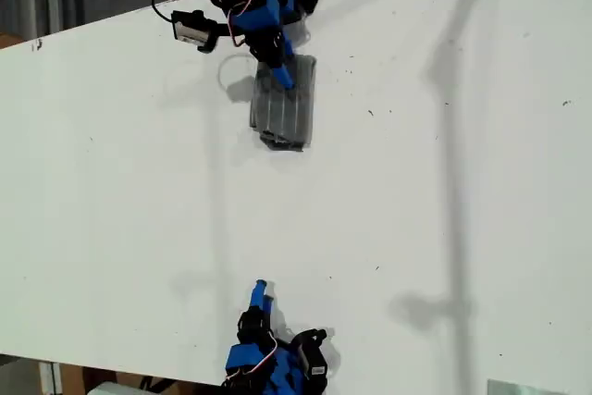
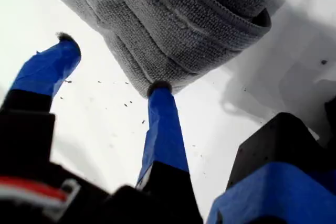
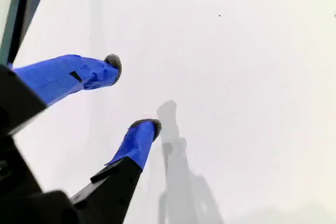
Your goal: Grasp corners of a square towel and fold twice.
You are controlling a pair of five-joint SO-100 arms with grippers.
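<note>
My exterior view looks straight down on the white tabletop from high up; each wrist camera rides close behind its jaws (the first shares the towel with the overhead).

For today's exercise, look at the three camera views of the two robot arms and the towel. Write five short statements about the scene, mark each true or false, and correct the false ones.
1. The towel lies spread flat as a full square. False: it is folded into a narrow bundle.
2. My first gripper is open. True.
3. My second gripper holds a towel corner. False: it is open over the bare table.
4. The towel lies near the top of the exterior view. True.
5. One fingertip of my first gripper meets the towel's edge. True.
</note>
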